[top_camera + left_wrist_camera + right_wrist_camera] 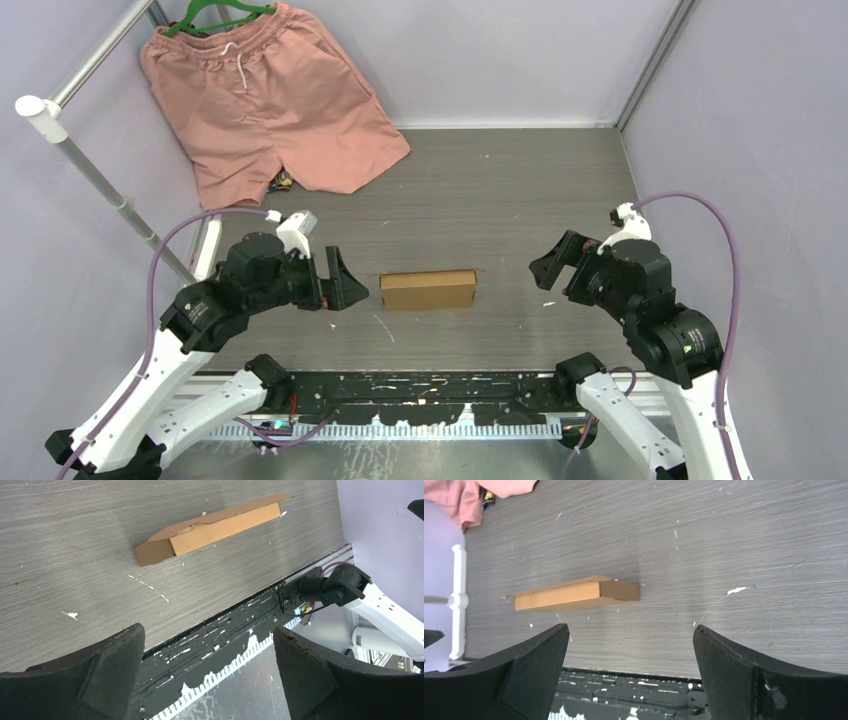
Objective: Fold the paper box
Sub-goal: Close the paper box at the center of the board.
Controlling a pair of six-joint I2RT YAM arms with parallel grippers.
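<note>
The paper box (pixel 428 290) lies on the grey desk (pixel 500 180), at the middle of its width and close to the near edge. It is already a low, closed rectangular box rather than a flat sheet. I judge the folding to be at or near its end.

From my left wrist camera, the lid's edge seems to overhang one long side and sit a little proud. If anything is left to do, it is pressing that lid flat or tucking it in. That would call for one claw to steady an end while the other pushes down.

My left claw (pixel 338 283) hangs well above the desk, to the left of the box, not touching it, with its jaws spread wide and holding nothing. My right claw (pixel 558 272) hangs further off beyond the right end, also released and empty. Both arms are bent over the desk, with the claws turned inward to face the box between them.
</note>
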